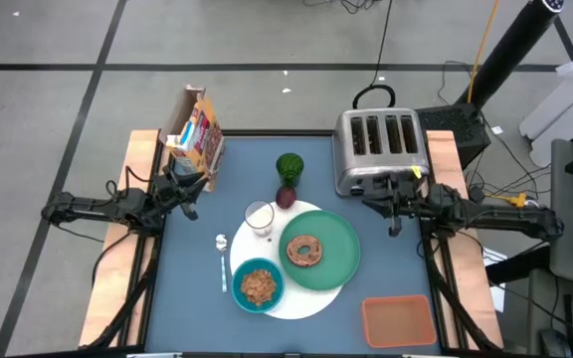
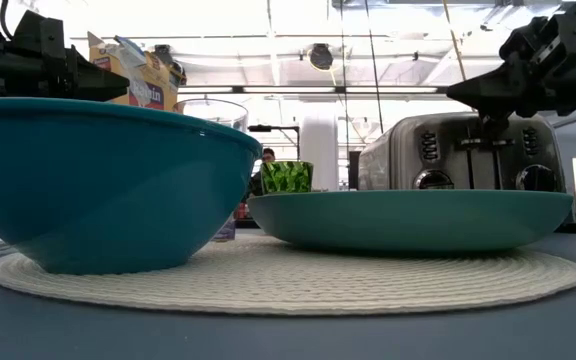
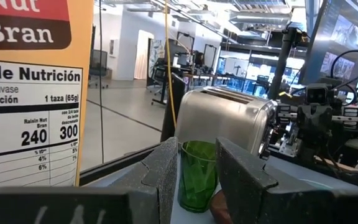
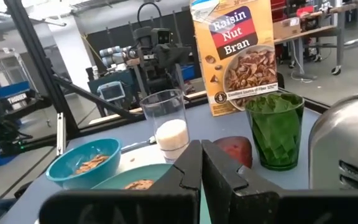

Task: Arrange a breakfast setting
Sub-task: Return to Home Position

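The breakfast looks laid out. A white round mat [image 1: 306,304] is spread in the middle of the blue table [image 1: 187,298], so that the dishes are kept together in one place. The green plate [image 1: 344,249] is set on the mat's right side. The brown bagel [image 1: 303,250] is laid in the middle of it, where it cannot slide off. The teal bowl [image 1: 237,290] is set on the mat's left part, just beside the plate, and brown cereal is seen in it. The spoon [image 1: 223,268] is laid on the table just left of the mat, close by the bowl, so that it can be picked up easily. The milk glass [image 1: 260,217] is stood upright on the mat's edge toward the toaster [image 1: 381,149], with a little milk in it. The dark-red fruit [image 1: 286,197] is put at that same edge, just beside the glass, and a green cup [image 1: 289,167] is stood just behind it.

Nothing is held by either arm. The left gripper [image 3: 196,155] is held up near the cereal box [image 1: 195,134]. Its fingers [image 3: 160,180] are parted a little, and the green cup can be seen through the gap. The right gripper [image 4: 201,158] is held up by the toaster, with its fingers pressed together on nothing. Both arms are kept at the table's sides, apart from the dishes, most likely so that nothing gets knocked over. It is judged that only the parking of the arms is left
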